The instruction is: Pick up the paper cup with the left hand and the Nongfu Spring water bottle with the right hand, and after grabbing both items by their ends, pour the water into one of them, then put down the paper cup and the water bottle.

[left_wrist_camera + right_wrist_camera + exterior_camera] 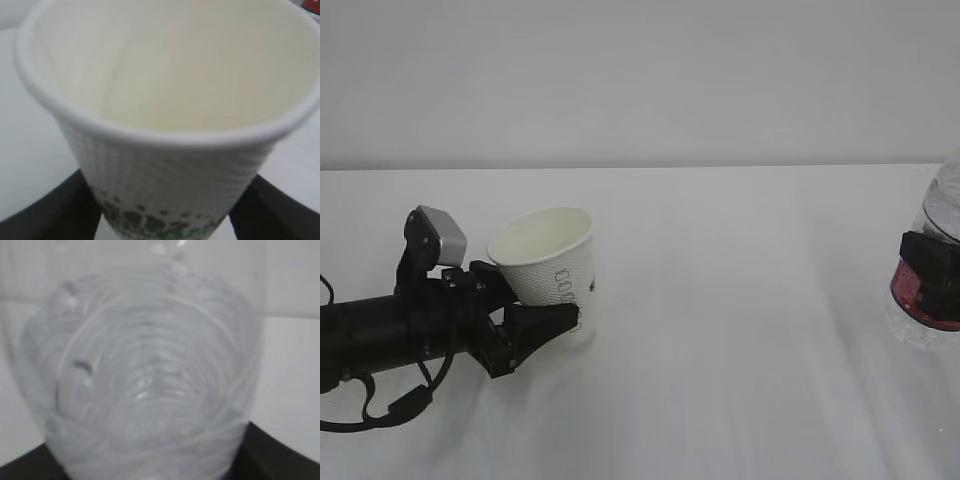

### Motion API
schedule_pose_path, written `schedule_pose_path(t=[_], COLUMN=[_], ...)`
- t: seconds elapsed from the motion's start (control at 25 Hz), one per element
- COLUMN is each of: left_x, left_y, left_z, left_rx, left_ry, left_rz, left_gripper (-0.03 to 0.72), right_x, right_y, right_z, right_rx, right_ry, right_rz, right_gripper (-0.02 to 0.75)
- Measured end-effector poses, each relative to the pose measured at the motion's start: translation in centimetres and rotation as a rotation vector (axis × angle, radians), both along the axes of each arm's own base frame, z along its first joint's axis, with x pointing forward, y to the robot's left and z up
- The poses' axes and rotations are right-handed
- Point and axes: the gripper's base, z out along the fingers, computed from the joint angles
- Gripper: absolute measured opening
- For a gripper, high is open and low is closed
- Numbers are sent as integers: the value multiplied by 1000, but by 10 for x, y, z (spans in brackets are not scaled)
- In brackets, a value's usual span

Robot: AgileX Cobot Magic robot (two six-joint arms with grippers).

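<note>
Fingers, left hand: black, lower left of the exterior view, closed around the lower part of the paper cup; in the left wrist view one dark finger shows at each bottom corner, either side of the cup's base.

Left hand, arm: black, cabled, entering from the left edge of the exterior view, lying low over the counter; grey camera block on top, just left of the cup.

Paper cup: white, tapered, textured wall, tilted with its mouth toward the upper left in the exterior view; column of outlined letters and a small dark mark on its right side. Left wrist view fills with its open mouth; pale interior, no pool discernible; green logo at the bottom of the frame.

Fingers, right hand: black, blocky, at the right edge of the exterior view, gripping the Nongfu Spring water bottle across its red label; dark finger edges at the bottom corners of the right wrist view.

Nongfu Spring water bottle: clear, ribbed, cut by the right edge of the frame, well apart from the cup; blurred ribs fill the right wrist view.

Counter: white, plain.

Wall: pale, behind the counter, upper part of the exterior view.
</note>
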Motion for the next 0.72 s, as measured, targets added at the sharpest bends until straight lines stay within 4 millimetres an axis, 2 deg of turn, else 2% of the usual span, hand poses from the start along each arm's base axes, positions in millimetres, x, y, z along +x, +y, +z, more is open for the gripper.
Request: schedule_pose_path(t=[0.2,0.48,0.72], left_x=[-5,3,1], left_y=[-17,-40,-69], left_z=[2,12,16], left_rx=[-3,-35,3], left_ry=[-16,-44,-51], left_rz=[-68,-138,-231], left_gripper=[537,536,536], right_x=[0,0,0], right_y=[0,0,0], right_z=[0,0,0], right_rx=[0,0,0], right_ry=[0,0,2], right_rz=[0,0,0], right_gripper=[429,429,429])
